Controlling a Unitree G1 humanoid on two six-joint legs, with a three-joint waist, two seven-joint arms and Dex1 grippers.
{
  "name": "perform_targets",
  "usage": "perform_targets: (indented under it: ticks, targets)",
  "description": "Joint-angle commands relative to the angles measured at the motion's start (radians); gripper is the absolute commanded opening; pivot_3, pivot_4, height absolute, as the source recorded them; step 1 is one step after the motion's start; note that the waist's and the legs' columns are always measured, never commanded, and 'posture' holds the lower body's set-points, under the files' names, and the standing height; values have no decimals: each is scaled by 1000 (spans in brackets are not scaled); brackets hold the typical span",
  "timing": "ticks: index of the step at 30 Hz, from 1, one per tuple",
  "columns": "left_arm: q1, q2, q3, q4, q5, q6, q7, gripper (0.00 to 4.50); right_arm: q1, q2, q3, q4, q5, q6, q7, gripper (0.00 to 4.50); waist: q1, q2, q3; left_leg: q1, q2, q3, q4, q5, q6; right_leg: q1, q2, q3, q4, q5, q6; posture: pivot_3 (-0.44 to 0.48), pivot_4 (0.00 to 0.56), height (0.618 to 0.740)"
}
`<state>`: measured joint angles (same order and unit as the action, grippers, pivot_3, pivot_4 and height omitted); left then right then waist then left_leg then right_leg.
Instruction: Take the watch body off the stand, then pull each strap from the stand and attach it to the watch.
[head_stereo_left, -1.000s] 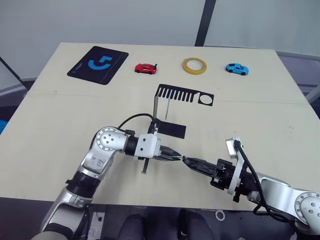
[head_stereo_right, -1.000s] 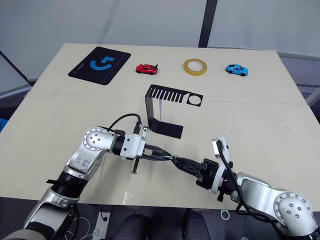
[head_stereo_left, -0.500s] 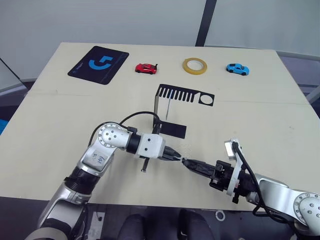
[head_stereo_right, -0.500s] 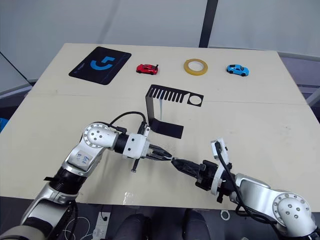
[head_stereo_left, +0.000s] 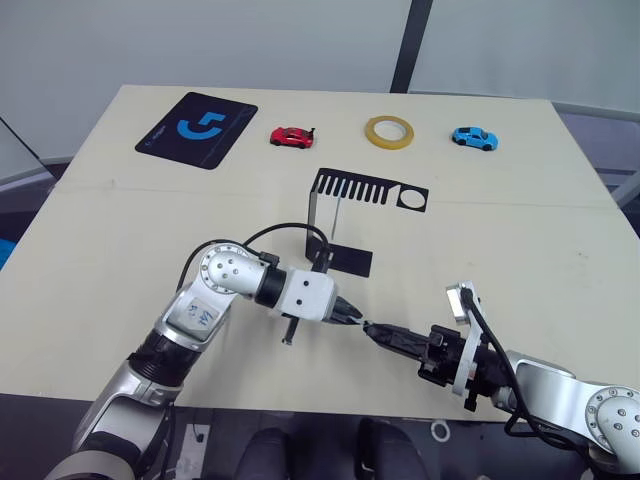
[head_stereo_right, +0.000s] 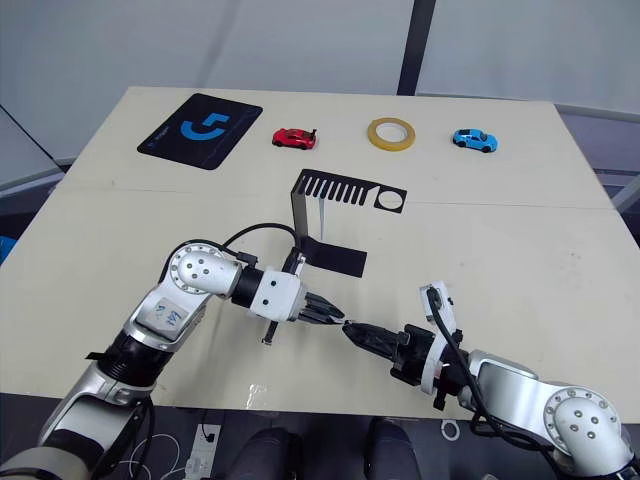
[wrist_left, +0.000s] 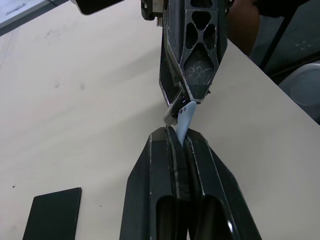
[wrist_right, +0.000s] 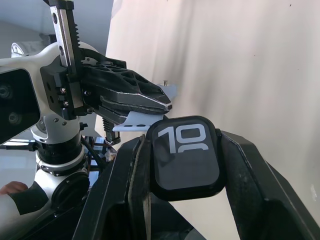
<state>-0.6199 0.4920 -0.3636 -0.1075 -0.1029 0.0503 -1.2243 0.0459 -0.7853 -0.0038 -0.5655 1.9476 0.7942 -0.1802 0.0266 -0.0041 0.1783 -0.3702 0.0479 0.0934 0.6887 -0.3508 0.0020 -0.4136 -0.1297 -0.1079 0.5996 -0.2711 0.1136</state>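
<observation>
My left gripper (head_stereo_left: 350, 318) is shut on the end of a pale blue-grey strap (wrist_left: 186, 120) near the table's front middle. My right gripper (head_stereo_left: 378, 331) faces it tip to tip and is shut on the watch body (wrist_right: 186, 155), a black rounded square with white digits. The strap's free end (wrist_right: 137, 121) touches the upper edge of the watch body. The stand (head_stereo_left: 368, 190) is behind them, with another thin strap (head_stereo_left: 338, 214) hanging from its slotted top plate above the flat foot (head_stereo_left: 346, 260).
At the far edge lie a black mouse pad (head_stereo_left: 196, 129), a red toy car (head_stereo_left: 291, 136), a yellow tape roll (head_stereo_left: 389, 131) and a blue toy car (head_stereo_left: 474, 137). The table's front edge (head_stereo_left: 300, 405) is just below the grippers.
My left wrist has shifted slightly right and my right gripper slightly nearer the front edge. The two tips stay together, each still holding its part.
</observation>
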Motion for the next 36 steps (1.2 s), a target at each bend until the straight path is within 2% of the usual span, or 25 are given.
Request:
perform_targets:
  ticks: [1, 36]
  targets:
    - [-20, -13, -22, -46, 10, -4, 10, 0, -12, -4, 15, -32, 25, 8, 7, 1623, 0, 0, 0, 0, 0, 0, 0, 0, 0, 0, 0, 0, 0, 0, 0, 0, 150, 737]
    - [-40, -55, -91, -38, 106, 62, 32, 0, -30, 13, 39, -25, 25, 12, -18, 1623, 0, 0, 0, -1, 0, 0, 3, -1, 1, 0, 0, 0, 2, 0, 0, 0, 150, 737]
